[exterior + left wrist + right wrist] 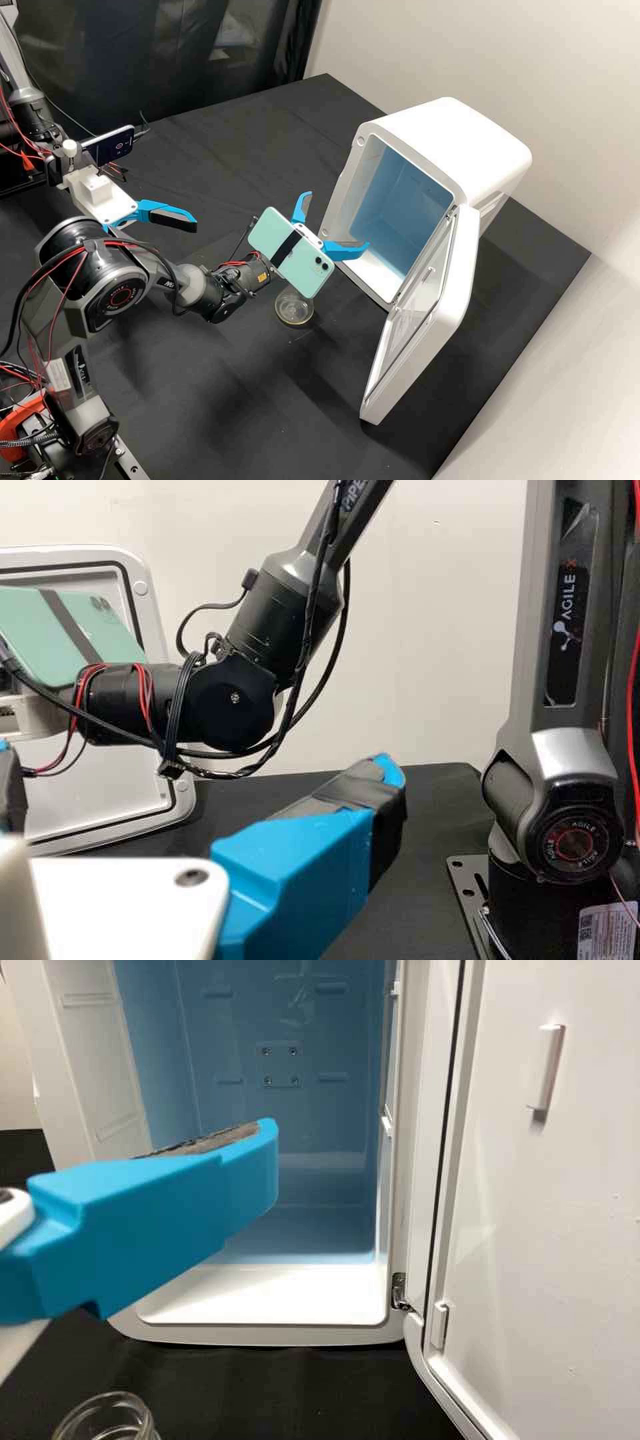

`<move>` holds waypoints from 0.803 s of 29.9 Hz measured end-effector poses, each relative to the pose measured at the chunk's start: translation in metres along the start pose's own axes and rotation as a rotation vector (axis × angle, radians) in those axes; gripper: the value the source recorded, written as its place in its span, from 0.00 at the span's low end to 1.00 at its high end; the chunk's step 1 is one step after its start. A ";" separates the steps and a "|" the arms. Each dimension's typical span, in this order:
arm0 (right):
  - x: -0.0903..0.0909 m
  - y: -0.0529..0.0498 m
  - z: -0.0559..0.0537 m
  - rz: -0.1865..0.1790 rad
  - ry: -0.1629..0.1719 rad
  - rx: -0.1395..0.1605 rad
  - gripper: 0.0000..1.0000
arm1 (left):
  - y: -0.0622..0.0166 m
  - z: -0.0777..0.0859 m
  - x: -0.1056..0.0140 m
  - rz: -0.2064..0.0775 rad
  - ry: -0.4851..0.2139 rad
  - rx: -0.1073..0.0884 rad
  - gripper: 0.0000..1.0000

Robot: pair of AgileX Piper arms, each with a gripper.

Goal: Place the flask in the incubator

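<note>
A clear glass flask stands upright on the black bench, under the right arm's wrist. Its rim appears in the right wrist view. Ahead of it is the white incubator with a pale blue inside. Its door hangs wide open toward the front right. My right gripper is open and holds nothing, its fingers spread just before the incubator's mouth and above the flask. My left gripper hovers open and holds nothing, well left of the flask, one finger pointing toward the right arm.
A mint-green phone is strapped to the right arm's wrist, and a dark phone to the left arm's. Arm bases and red cables crowd the left side. The bench edge runs close behind the incubator.
</note>
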 end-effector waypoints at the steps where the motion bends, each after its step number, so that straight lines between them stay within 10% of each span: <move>1: 0.000 0.000 0.000 0.000 0.000 0.000 1.00 | 0.0000 0.000 0.000 0.000 0.000 0.000 1.00; 24: 0.000 0.000 0.000 0.000 0.000 0.000 1.00 | -0.0099 -0.025 0.000 -0.030 0.078 -0.017 1.00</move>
